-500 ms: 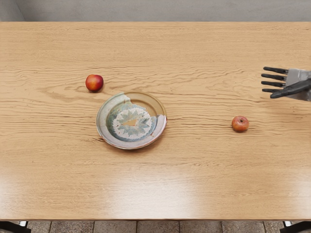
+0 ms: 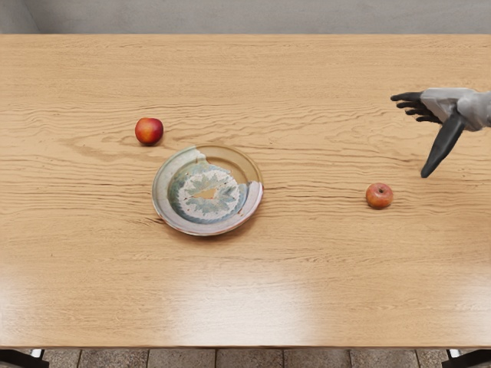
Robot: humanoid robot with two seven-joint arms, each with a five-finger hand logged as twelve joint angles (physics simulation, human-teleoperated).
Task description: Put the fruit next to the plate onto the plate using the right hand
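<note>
A round patterned plate (image 2: 244, 170) lies left of the table's middle. A red fruit (image 2: 149, 130) sits close to the plate's upper left rim. A second red-orange fruit (image 2: 379, 195) rests well to the right of the plate. My right hand (image 2: 426, 123) hovers at the right edge, above and to the right of that second fruit. Its fingers are spread, the thumb pointing down, and it holds nothing. The left arm does not show.
The wooden table (image 2: 307, 291) fills the view, with a grey wall behind its far edge. Bare wood runs between the right fruit and the plate.
My right hand has moved up and slightly left, and its thumb now points down toward the right fruit. Both fruits and the plate stay put.
</note>
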